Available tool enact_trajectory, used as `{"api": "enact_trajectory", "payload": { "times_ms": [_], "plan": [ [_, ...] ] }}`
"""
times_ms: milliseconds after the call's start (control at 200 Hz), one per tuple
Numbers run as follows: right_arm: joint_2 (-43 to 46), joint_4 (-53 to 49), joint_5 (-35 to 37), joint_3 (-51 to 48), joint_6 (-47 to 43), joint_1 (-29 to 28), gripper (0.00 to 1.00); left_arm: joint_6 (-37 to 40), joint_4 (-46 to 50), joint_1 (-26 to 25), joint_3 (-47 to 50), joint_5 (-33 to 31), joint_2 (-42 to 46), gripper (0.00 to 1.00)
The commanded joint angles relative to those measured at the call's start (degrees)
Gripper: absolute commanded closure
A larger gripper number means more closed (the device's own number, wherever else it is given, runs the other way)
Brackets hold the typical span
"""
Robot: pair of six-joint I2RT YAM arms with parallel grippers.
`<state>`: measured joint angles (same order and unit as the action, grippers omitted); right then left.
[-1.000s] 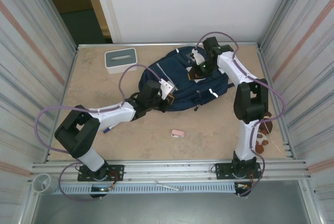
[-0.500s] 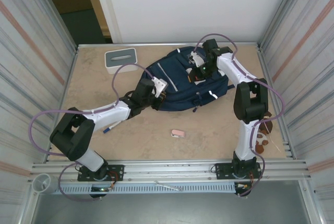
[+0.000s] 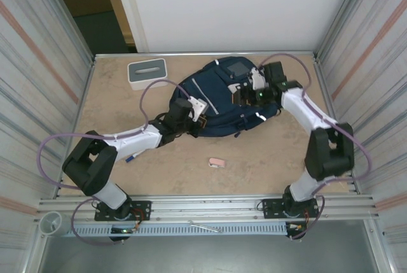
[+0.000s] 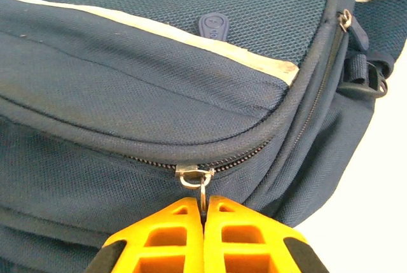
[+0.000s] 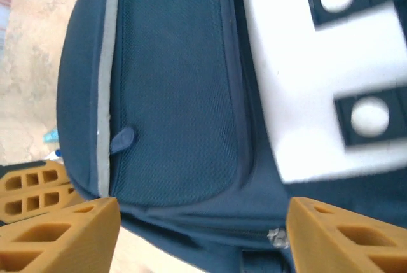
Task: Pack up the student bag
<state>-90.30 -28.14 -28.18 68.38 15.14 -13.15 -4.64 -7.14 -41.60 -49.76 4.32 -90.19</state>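
The navy bag [image 3: 219,91] lies flat on the worktop [image 3: 267,158], toward 12 o'clock from its centre, with its white stripes and front pockets facing up. A grey-and-white box [image 3: 147,73] sits on the worktop at about 10 o'clock from the bag, close to it but not touching. A small pink item [image 3: 217,163] lies at 6 o'clock from the bag, well apart from it.

The left fingers [image 3: 198,119] meet the bag at its 7 o'clock edge. In the left wrist view these yellow fingers [image 4: 219,222] are pressed together on the thin metal zip pull [image 4: 203,187], which hangs from the slider [image 4: 190,171] of a zip running along a curved pocket seam. Above the seam a white stripe [image 4: 191,34] crosses the fabric, and a small blue tab [image 4: 213,25] sits just above it.

The right fingers [image 3: 240,93] are over the bag's 2 o'clock part. In the right wrist view the two yellow fingers [image 5: 63,231] are spread wide apart and grip nothing, with a rounded front pocket [image 5: 178,95] of the bag lying between them. A grey stripe [image 5: 105,95] runs along that pocket's edge at 9 o'clock, and a white patch [image 5: 299,82] with two round holes sits at 2 o'clock. It cannot be told whether these fingers touch the fabric.
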Motion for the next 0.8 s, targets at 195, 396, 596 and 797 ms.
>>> {"api": "enact_trajectory", "payload": {
  "times_ms": [195, 396, 596, 797],
  "plan": [
    [14.6, 16.0, 9.5, -26.8, 21.6, -2.3, 0.23, -4.8, -1.3, -4.8, -2.6, 1.7, -0.2, 1.00],
    [7.7, 26.2, 9.1, -29.5, 27.8, -3.2, 0.22, -5.2, -0.8, -5.6, -2.9, 0.5, -0.2, 1.00],
    [3.3, 29.9, 8.0, -28.4, 25.6, -1.0, 0.72, -3.4, 1.4, -5.5, -2.1, -3.4, 0.7, 1.00],
    [3.0, 26.5, 9.0, -27.0, 19.7, 3.4, 0.98, 0.8, 5.8, -3.9, -1.3, -10.6, 2.1, 1.00]
  ]
}}
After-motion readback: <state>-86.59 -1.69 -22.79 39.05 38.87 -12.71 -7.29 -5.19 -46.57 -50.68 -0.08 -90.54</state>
